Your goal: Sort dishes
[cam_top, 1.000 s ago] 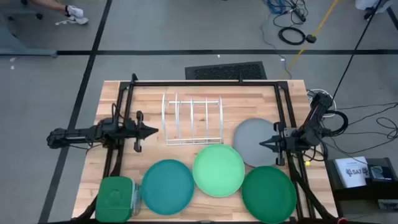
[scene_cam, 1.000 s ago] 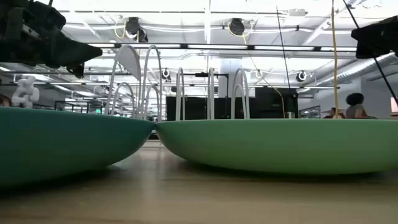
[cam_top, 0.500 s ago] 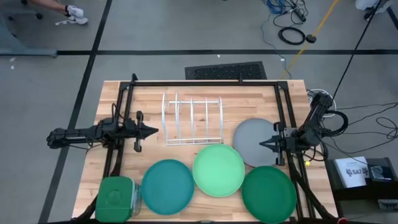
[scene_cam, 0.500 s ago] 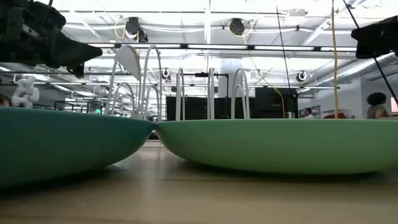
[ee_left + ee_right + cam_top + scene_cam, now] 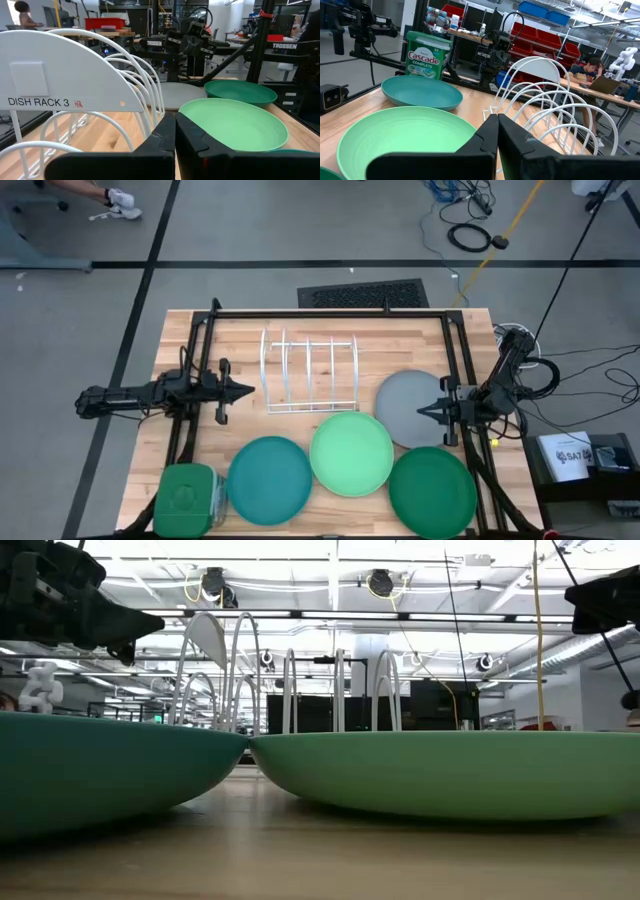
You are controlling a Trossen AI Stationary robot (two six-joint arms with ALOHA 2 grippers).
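Four round plates lie flat on the wooden table: a teal one (image 5: pixel 269 479), a light mint green one (image 5: pixel 351 452), a dark green one (image 5: pixel 432 492) and a grey one (image 5: pixel 408 408). My left gripper (image 5: pixel 250 391) is shut and empty at the table's left, beside the white wire rack (image 5: pixel 309 372). My right gripper (image 5: pixel 420 411) is shut and empty above the grey plate's right part. In the left wrist view the shut fingers (image 5: pixel 175 131) point toward the mint plate (image 5: pixel 232 122); in the right wrist view they (image 5: pixel 497 131) point toward the white rack.
A green square lidded container (image 5: pixel 185 498) stands at the near left corner. The white wire rack stands at the table's middle far side. A black frame (image 5: pixel 330 313) runs along the table's far, left and right sides. A person sits in the room behind (image 5: pixel 592 67).
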